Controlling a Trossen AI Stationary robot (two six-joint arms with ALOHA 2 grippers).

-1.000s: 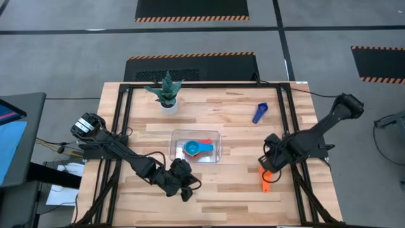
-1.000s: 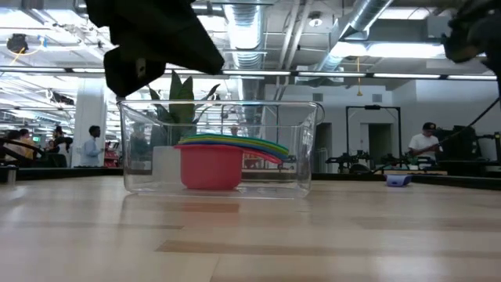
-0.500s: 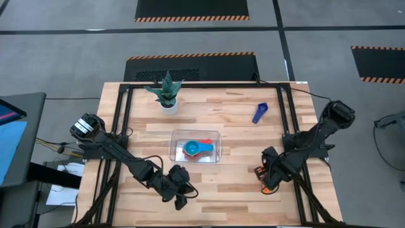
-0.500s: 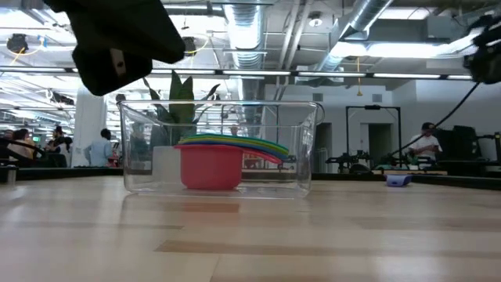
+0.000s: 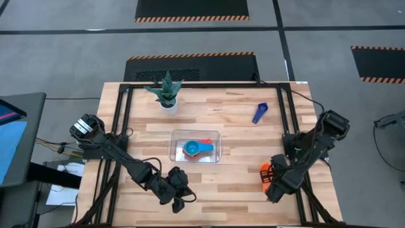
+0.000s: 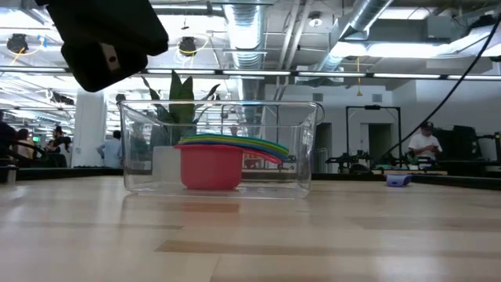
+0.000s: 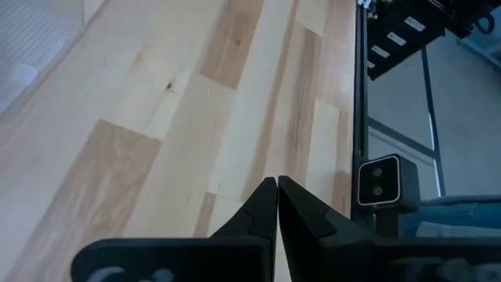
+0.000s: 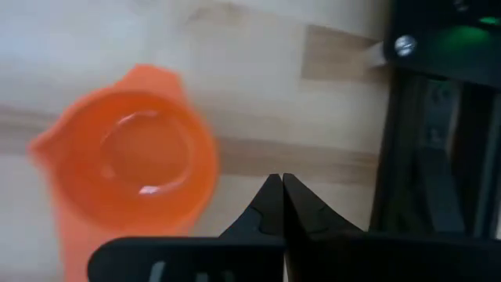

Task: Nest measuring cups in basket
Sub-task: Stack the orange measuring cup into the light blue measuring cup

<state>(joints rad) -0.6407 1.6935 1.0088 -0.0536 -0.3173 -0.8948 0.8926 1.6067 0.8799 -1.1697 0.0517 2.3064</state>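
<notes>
Now the right hand (image 8: 282,182) sits pressed together just beside the orange cup (image 8: 139,166), gripping nothing, so that pickup looks missed. The cup lies on the table (image 5: 234,180) near its right edge. Stacked cups (image 5: 197,149) wait in the basket (image 5: 178,137). Next, it must spread and re-aim. The left hand (image 7: 277,185) idles, pressed together.

arms (image 5: 120,155): dark, jointed | tool (image 7: 277,205): black tapered fingers
</notes>
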